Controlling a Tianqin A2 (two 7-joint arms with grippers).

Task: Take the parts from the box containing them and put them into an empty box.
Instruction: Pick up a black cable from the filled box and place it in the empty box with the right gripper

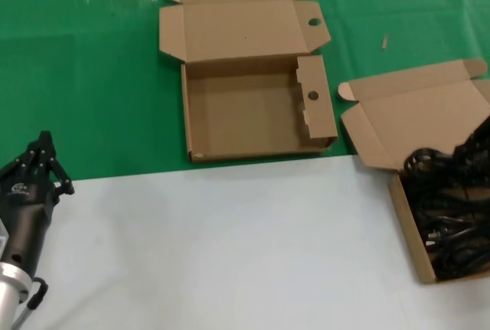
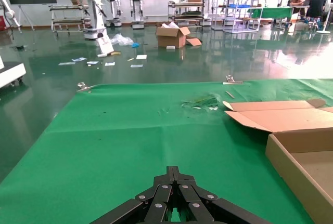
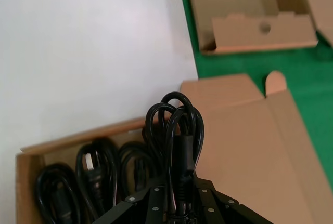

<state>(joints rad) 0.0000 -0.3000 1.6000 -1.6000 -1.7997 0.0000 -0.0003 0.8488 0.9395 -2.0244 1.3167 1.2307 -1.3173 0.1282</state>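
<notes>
empty box [image 1: 253, 108] left | box with parts [image 1: 417, 249] right, nearer | cords [image 1: 452, 215] inside it

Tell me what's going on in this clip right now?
The right gripper is shut on a coiled power cord, held above the plain-lidded box where more cords lie. The box with the holed partition sits open on the green cloth with nothing in it. The left gripper waits at the near left, away from both boxes.
</notes>
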